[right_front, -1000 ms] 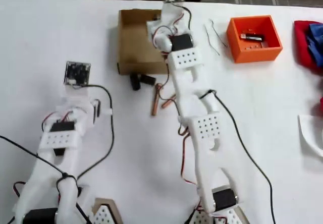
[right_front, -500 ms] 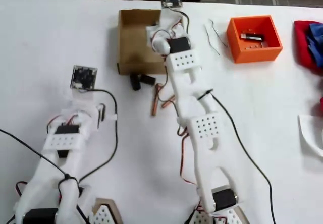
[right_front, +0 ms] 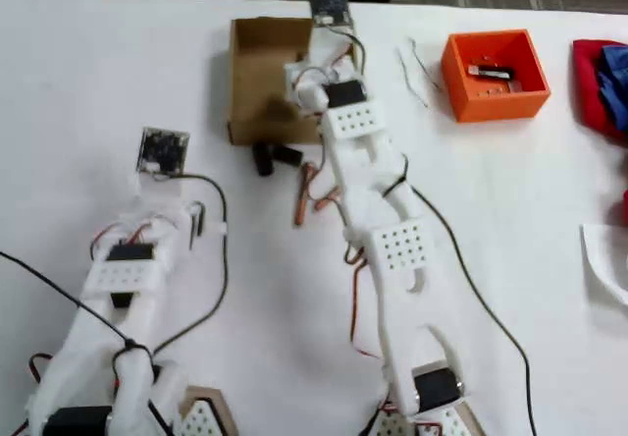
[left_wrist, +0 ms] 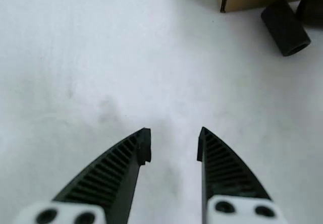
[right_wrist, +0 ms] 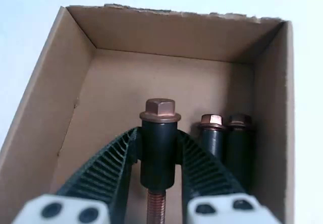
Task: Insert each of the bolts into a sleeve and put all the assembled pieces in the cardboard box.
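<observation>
Shifting slightly over the cardboard box [right_wrist: 166, 32], the right gripper [right_wrist: 159, 135] pinches a sleeved bolt [right_wrist: 160, 110], seemingly ready for release.

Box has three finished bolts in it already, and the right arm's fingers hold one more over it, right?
Not quite. The box has two finished bolts in it, not three, as the right wrist view shows. The right arm's fingers do hold one more bolt over it.

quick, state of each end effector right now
Left end effector: open, empty.
Right end effector: closed on a sleeved bolt over the cardboard box.
</observation>
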### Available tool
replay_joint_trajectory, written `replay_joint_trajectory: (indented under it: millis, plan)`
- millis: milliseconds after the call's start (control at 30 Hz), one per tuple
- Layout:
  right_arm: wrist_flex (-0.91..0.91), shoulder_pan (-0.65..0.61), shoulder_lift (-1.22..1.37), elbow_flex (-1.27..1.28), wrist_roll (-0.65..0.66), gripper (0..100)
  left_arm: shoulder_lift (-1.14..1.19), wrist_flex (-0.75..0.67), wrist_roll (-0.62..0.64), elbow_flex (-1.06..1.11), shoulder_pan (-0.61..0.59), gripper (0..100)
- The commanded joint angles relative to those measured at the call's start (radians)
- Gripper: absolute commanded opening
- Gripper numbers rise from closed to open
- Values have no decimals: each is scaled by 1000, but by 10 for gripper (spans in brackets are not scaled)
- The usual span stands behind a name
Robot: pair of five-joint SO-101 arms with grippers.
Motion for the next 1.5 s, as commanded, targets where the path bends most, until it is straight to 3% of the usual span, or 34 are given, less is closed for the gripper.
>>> replay_joint_trajectory:
  millis: [0,933,1100,1300,1467]
  plan:
    - [-38,-13,-25,11,-5,21,-9,-18,0,-4,12,172]
    - [-116,-12,42,23,-3,26,-9,-18,0,-4,12,172]
    - [-113,-13,42,23,-5,116,-9,-18,0,-4,12,172]
    - [-117,-13,33,14,-5,98,-9,-18,0,-4,12,172]
    - [-28,-10,12,-118,-5,98,-9,-18,0,-4,12,172]
